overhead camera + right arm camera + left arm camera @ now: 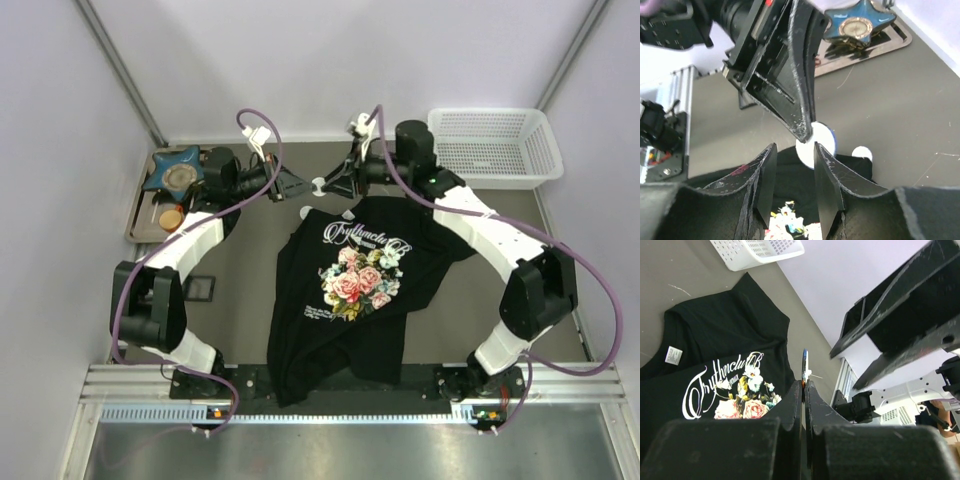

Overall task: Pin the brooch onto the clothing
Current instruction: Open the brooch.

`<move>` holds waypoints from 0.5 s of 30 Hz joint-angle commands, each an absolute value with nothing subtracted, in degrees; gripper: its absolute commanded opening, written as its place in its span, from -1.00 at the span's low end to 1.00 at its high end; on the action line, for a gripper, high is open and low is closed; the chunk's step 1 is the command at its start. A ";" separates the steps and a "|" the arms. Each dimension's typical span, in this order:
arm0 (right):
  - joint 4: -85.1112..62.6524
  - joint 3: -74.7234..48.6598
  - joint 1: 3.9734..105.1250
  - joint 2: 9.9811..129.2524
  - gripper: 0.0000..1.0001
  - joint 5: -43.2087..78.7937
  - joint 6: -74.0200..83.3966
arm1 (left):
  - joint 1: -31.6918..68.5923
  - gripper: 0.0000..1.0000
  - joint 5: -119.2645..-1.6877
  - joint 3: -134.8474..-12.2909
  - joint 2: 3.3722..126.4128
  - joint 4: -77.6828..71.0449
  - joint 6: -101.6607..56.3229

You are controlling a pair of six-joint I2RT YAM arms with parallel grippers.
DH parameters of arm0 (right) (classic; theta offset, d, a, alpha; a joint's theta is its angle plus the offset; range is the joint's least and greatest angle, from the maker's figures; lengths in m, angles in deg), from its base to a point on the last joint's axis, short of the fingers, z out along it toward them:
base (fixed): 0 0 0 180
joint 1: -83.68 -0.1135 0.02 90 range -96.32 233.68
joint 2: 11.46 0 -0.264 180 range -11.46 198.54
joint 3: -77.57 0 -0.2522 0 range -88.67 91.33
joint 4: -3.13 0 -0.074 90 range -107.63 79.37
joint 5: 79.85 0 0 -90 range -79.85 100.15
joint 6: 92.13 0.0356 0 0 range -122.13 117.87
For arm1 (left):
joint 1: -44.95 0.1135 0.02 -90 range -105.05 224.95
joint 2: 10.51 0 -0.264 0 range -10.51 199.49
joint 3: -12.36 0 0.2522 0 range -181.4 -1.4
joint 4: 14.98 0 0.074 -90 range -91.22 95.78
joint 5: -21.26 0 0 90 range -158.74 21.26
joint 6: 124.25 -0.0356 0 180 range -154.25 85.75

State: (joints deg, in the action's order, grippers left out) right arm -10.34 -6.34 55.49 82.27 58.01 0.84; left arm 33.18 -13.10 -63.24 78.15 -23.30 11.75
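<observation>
While left hand (803, 384) pinches brooch (804, 362) at its tips, right hand (795, 148) unclenched, just beside

Grey-brown table (250, 260) is carrying four things directly. Black T-shirt (320, 340) is lying print-up across the middle, rumpled, its hem reaching the aluminium rail (130, 385) at the near edge. White mesh basket (495, 145) is sitting in the far right corner, metal tray (137, 222) is sitting at the far left, both apart from the shirt, and a small black square box (202, 290) is lying on bare surface left of the shirt.
</observation>
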 commanded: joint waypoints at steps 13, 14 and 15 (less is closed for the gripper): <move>-17.93 -1.74 50.89 82.67 -0.27 48.91 -14.17 | 33.17 -1.00 -12.93 -65.39 77.29 -23.71 9.52; -17.93 -1.74 50.72 82.75 -0.28 48.74 -14.17 | 33.17 -1.00 -13.01 -65.38 77.29 -23.72 9.52; -17.93 -1.57 50.63 82.84 -0.28 48.65 -14.25 | 33.17 -1.00 -13.01 -65.47 77.29 -23.80 9.52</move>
State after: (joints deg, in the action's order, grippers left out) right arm -18.75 -4.88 51.51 82.44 49.66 -12.52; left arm 33.18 -13.12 -63.64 78.15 -21.66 10.55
